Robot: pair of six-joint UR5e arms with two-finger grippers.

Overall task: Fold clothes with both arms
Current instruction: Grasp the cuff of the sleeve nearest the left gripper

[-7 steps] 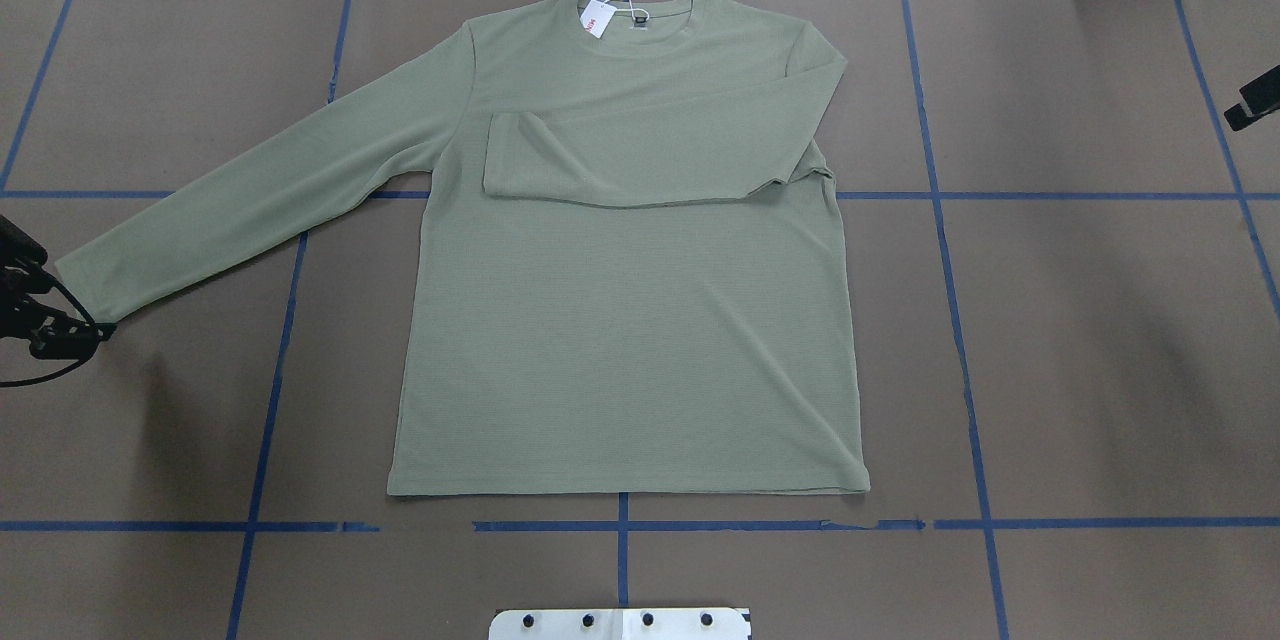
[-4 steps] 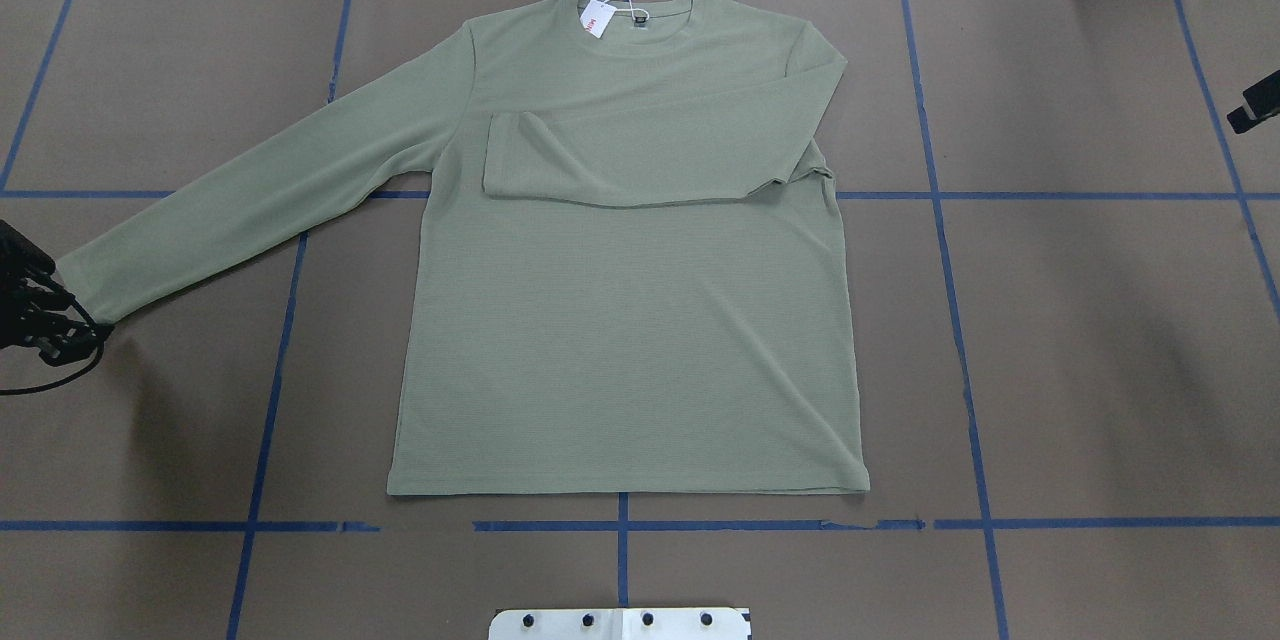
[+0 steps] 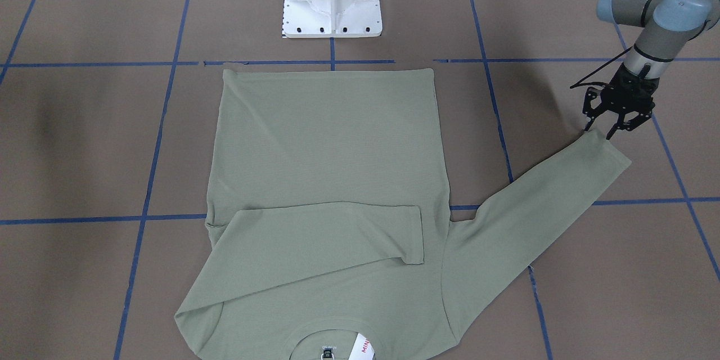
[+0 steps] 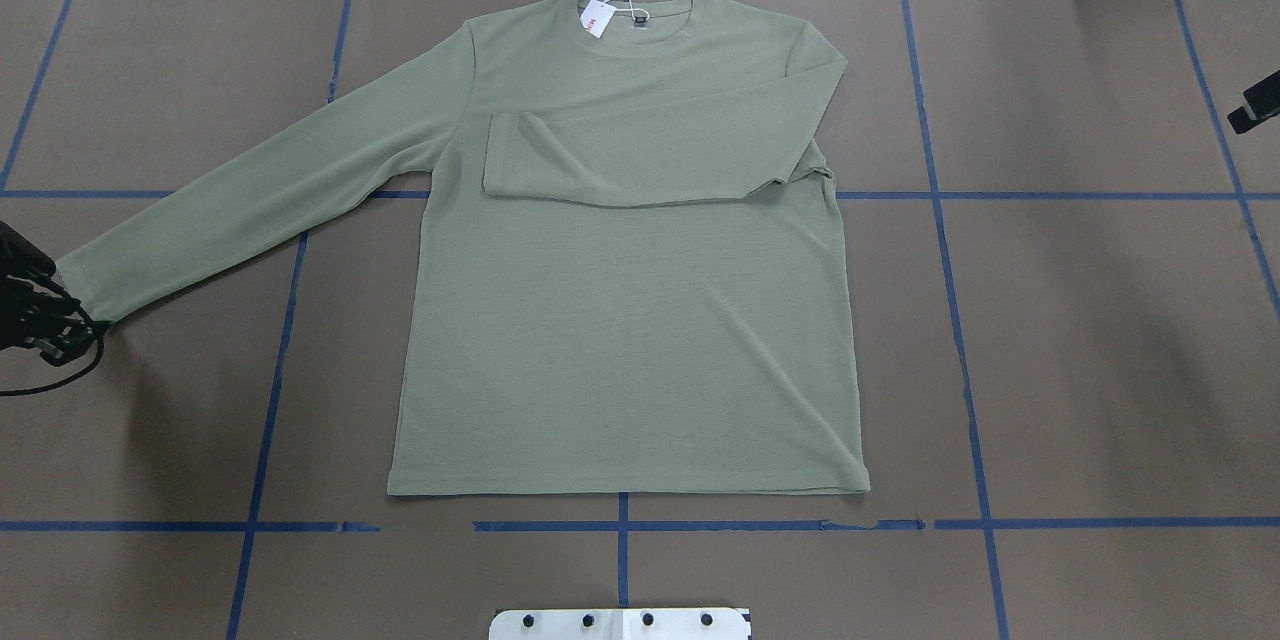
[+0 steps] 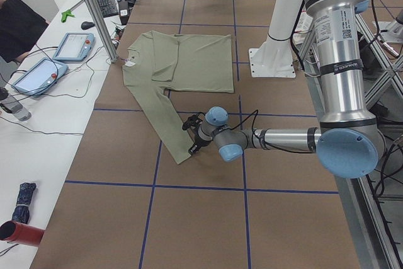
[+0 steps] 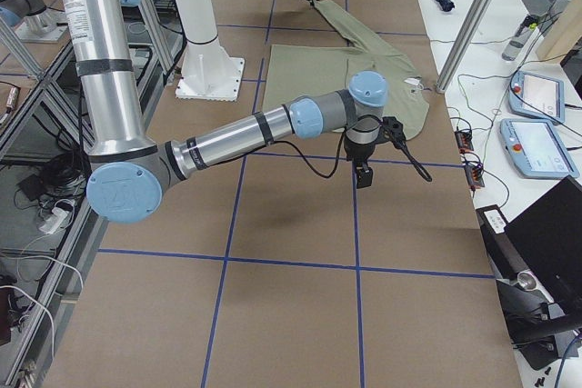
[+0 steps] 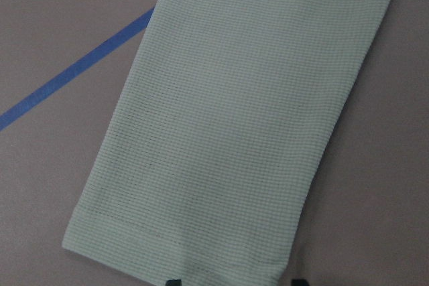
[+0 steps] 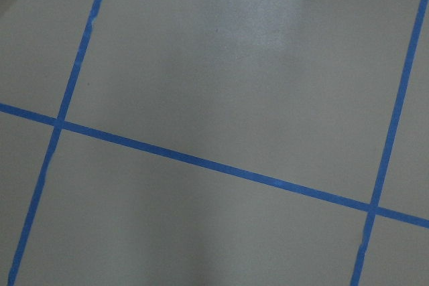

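The sage-green shirt (image 4: 620, 320) lies flat on the brown table, front up, with the white hang tag (image 4: 597, 18) at the neck. One sleeve is folded across the chest (image 3: 320, 236). The other sleeve (image 4: 250, 190) stretches out to my left gripper (image 3: 598, 133), which is open right at the cuff. In the left wrist view, the cuff (image 7: 181, 246) sits between the two spread fingertips. Only a black part of my right gripper (image 4: 1258, 108) shows at the overhead view's right edge. It hovers over bare table away from the shirt (image 6: 364, 52), and it is open.
Blue tape lines (image 4: 940, 195) grid the brown table cover. The white pedestal base (image 3: 332, 5) stands just behind the shirt's hem. A side bench with tablets (image 5: 69, 45) and cables runs beyond the collar, with an aluminium post (image 5: 94, 11) and a seated person (image 5: 19, 23).
My left gripper has crept a little closer to the cuff of the stretched sleeve. The right gripper has drawn slightly toward the table's edge. The shirt has not moved.
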